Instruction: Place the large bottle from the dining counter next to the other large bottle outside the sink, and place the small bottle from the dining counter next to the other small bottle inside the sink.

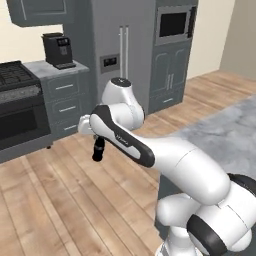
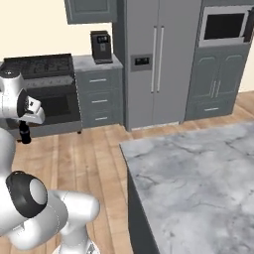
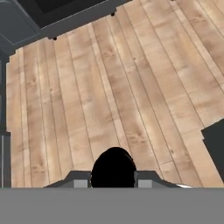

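My gripper [image 1: 98, 141] hangs low over the wooden floor, shut on the top of a dark bottle [image 1: 98, 150] that points down from it. From the right base view the gripper [image 2: 23, 127] and bottle [image 2: 24, 135] sit at the far left, in front of the stove. In the hand view the bottle [image 3: 113, 166] is a black round shape pinched between the two fingertips [image 3: 81, 182]. I cannot tell whether it is the large or the small bottle. The marbled dining counter [image 2: 198, 173] lies to the right, its top bare. The sink is out of view.
Ahead stand a black stove [image 1: 15, 100], grey drawers [image 1: 65, 100] with a coffee machine [image 1: 57, 50] on top, a grey fridge [image 1: 122, 50] and a wall oven [image 1: 172, 25]. Open wooden floor [image 3: 131, 87] lies under the gripper. The counter's dark base [image 3: 215, 148] is close by.
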You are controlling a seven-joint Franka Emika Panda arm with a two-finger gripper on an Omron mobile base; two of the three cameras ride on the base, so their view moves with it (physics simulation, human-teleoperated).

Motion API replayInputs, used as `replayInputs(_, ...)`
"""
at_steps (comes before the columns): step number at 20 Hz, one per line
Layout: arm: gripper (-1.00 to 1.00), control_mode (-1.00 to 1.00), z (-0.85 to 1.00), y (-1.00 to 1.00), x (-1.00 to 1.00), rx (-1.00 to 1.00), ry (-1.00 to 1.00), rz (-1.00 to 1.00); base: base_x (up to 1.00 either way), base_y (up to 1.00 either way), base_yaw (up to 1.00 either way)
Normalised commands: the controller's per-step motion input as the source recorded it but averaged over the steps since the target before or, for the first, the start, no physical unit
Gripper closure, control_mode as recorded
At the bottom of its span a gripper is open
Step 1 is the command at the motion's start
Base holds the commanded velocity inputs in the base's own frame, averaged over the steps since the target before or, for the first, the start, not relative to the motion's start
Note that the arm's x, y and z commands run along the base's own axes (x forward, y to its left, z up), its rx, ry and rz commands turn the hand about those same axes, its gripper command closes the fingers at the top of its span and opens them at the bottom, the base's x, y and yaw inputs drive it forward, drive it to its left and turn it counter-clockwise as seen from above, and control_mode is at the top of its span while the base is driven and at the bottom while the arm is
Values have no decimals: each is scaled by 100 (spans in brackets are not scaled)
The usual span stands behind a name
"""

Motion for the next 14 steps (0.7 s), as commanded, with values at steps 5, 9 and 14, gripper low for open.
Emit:
replayInputs(5, 100, 100, 0, 0, 0, 0, 0, 0, 43, 51, 18)
replayInputs(9, 100, 100, 0, 0, 0, 0, 0, 0, 49, 63, 14)
replayInputs(14, 100, 100, 0, 0, 0, 0, 0, 0, 58, 53, 20)
